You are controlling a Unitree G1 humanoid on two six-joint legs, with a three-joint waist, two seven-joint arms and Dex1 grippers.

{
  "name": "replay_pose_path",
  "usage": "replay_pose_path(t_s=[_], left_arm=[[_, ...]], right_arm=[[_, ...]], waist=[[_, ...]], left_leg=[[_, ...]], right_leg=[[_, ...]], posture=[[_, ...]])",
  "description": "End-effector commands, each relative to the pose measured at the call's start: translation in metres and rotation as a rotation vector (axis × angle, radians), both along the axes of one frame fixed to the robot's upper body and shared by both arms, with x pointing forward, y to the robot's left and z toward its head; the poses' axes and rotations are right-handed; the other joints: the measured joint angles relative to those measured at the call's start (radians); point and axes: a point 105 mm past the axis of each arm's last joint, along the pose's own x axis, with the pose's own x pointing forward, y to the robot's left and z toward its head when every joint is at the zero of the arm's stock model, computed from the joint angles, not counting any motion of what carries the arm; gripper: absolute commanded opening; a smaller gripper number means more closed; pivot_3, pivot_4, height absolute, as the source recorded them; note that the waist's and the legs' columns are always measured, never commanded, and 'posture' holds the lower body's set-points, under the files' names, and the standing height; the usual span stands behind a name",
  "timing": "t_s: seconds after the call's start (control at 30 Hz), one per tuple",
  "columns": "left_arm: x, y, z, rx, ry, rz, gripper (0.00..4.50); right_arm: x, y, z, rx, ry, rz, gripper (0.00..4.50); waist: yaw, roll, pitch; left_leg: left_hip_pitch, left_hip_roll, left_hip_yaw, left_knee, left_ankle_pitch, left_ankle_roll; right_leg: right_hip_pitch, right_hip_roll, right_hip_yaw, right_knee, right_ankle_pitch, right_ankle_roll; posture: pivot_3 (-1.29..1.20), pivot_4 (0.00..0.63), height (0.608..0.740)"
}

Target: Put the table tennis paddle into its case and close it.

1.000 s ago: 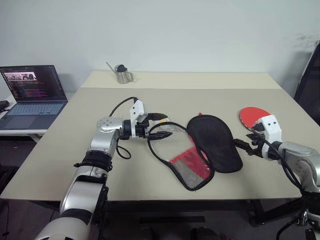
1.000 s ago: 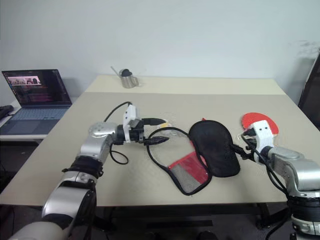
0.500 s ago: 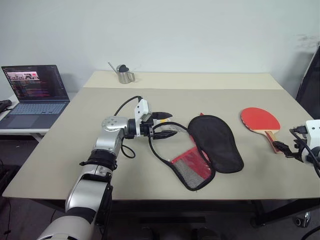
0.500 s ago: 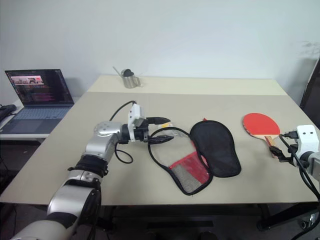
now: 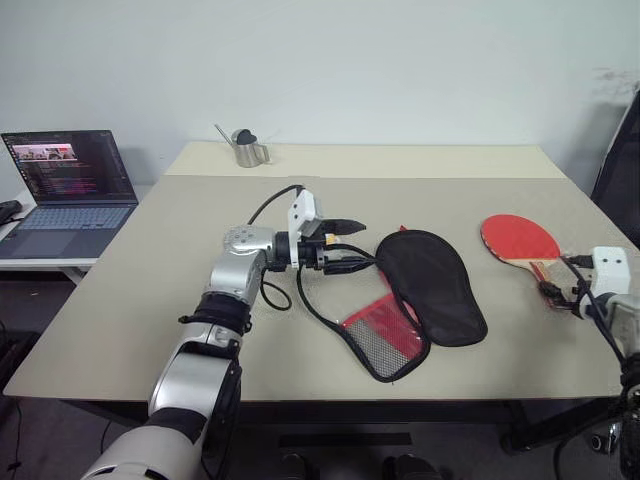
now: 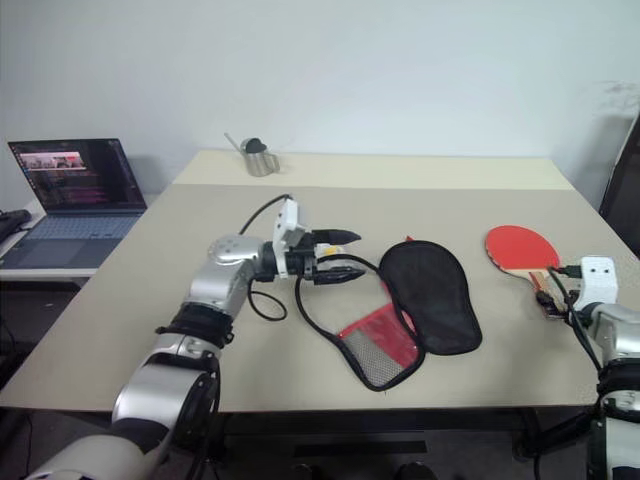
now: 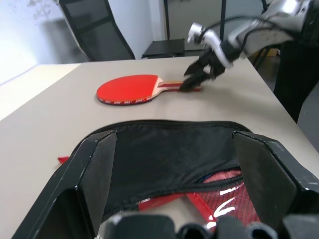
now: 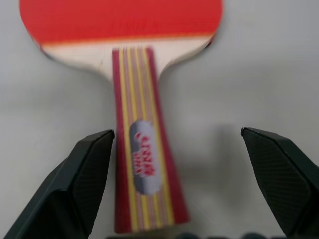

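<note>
The table tennis paddle (image 5: 519,238) lies red face up at the table's right, its striped handle (image 8: 142,164) pointing toward me. My right gripper (image 8: 175,134) stands open over that handle, one finger on each side, not closed on it. The case (image 5: 430,285) lies unzipped mid-table: its black flap is folded to the right, and its red side with the mesh pocket (image 5: 385,338) faces the front. My left gripper (image 5: 351,245) is open and level at the case's left rim, pointing at the black flap (image 7: 169,154). The black trim loop passes close by the lower finger.
A small metal watering can (image 5: 245,148) stands at the table's far left. An open laptop (image 5: 65,180) sits on a side table to the left. A black chair (image 5: 622,165) is beyond the right edge. The table's front edge (image 5: 300,385) runs just below the case.
My right gripper left the black flap's right edge and swung out to the right, to the paddle's handle. The left gripper slid right, closer to the case's rim.
</note>
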Motion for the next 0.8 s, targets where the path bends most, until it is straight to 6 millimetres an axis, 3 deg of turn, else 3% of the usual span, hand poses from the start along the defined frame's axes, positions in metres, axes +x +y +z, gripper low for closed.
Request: replay_pose_path(t_s=[0.03,0.17,0.47,0.6,0.8], left_arm=[[-0.003,-0.004,0.021,-0.025,-0.068,-0.029,4.05],[-0.003,-0.003,0.022,-0.026,-0.072,-0.024,4.05],[-0.003,-0.002,0.019,-0.018,-0.072,-0.020,4.05],[-0.003,-0.001,0.019,-0.016,-0.072,-0.017,4.05],[-0.002,0.003,0.016,-0.010,-0.063,-0.009,4.05]], right_arm=[[0.006,0.003,0.000,-0.027,-0.019,0.008,4.47],[0.008,0.007,-0.005,-0.046,-0.010,0.017,4.47],[0.002,0.029,-0.007,-0.002,-0.005,0.085,1.55],[-0.013,0.039,0.000,-0.002,-0.003,0.096,1.43],[-0.055,0.068,0.009,0.010,0.030,0.134,1.43]], waist=[[-0.003,0.000,0.000],[-0.015,0.000,0.000],[-0.018,0.000,0.000],[-0.016,0.000,0.000],[-0.012,0.000,0.000]], left_leg=[[0.000,0.000,0.000,0.000,0.000,0.000],[0.001,0.000,-0.001,0.001,0.000,0.000],[0.002,0.000,-0.002,0.001,0.000,0.000],[0.002,0.000,-0.003,0.000,0.000,0.000],[0.002,0.001,-0.004,-0.001,0.000,0.000]], right_leg=[[0.000,0.000,0.000,0.000,0.000,0.000],[0.002,0.000,0.000,0.000,0.000,0.001],[0.004,0.000,-0.001,0.001,0.001,0.001],[0.003,0.001,-0.001,0.001,0.000,0.000],[0.002,0.001,-0.002,0.001,-0.001,-0.001]], posture=[[0.00,0.150,0.740],[0.00,0.150,0.740],[0.00,0.150,0.740],[0.00,0.150,0.740],[0.00,0.150,0.740]])
